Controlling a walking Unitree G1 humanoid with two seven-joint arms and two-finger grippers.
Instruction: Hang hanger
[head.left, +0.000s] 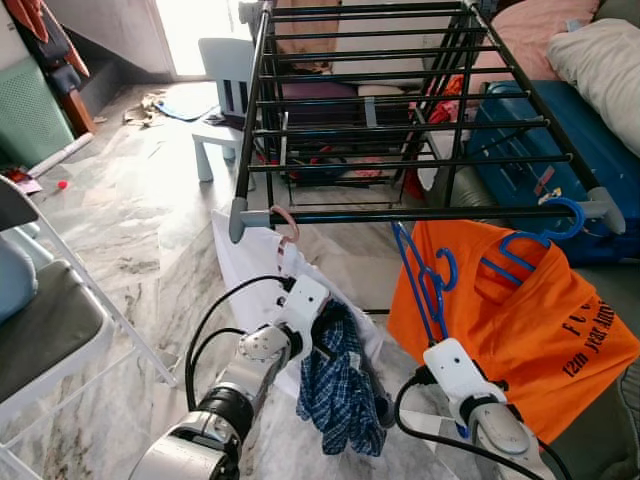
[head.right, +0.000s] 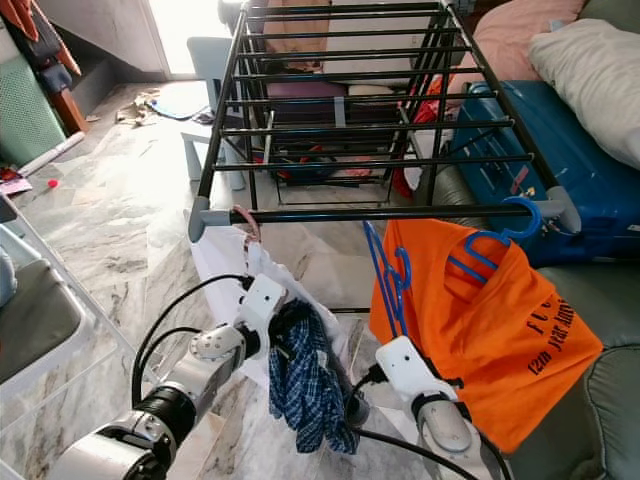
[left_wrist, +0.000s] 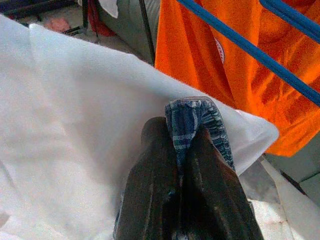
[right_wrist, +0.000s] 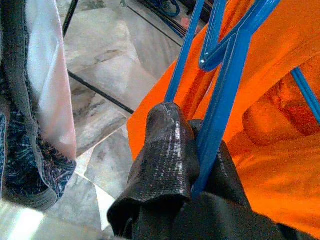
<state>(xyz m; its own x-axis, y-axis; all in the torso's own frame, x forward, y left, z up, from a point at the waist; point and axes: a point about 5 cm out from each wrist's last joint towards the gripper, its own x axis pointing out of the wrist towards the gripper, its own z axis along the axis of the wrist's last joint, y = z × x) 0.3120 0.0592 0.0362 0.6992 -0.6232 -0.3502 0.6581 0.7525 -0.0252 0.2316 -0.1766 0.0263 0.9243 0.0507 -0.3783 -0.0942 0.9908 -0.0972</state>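
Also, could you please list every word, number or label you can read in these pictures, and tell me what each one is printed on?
"12th year" on the orange T-shirt, dark print near its lower hem; the rest of that line is too blurred to read.
A second line of spaced letters above it, beginning "F", is too small to read.
A mark on the orange T-shirt in the left wrist view is blurred.
A sticker on the blue suitcase is too small to read.

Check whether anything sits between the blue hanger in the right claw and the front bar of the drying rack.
Nothing visible blocks it. The right claw grips the empty blue plastic hanger just below the black metal front bar; open bar lies above its hook, between the white garment and the orange T-shirt.
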